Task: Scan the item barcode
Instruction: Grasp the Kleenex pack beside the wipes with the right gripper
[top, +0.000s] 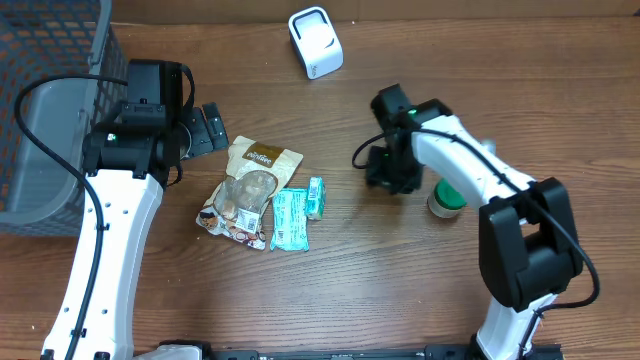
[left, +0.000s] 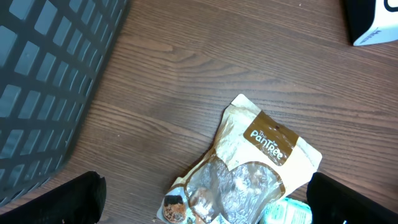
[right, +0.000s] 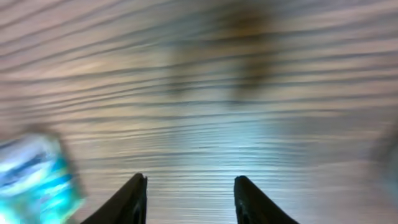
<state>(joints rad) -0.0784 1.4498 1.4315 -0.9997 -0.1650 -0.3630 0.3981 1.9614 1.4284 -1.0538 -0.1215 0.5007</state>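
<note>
Two arms over a wood-grain table, items loose at mid-frame, both pairs of jaws spread.

Brown streaked table (top: 400, 290) fills the overhead view. The dark plastic mesh basket (top: 60, 40) is cut off by the upper left edge. Both white-and-black arms run off the bottom. The left gripper (top: 207, 128) stands wide open above the pouch (top: 250, 185), a crinkly tan bag with a clear window lying flat left of centre. The right gripper (right: 189, 199) has its dark fingers apart with only bare wood between them. Its wrist view is blurred, with a teal smear at lower left that is hard to make out. The boxy white scanner (top: 316, 42) sits at top centre. Two glossy teal packets (top: 291, 220) lie beside the pouch. The round, green-lidded jar (top: 446, 198) at right of centre is partly hidden under the right arm.
</note>
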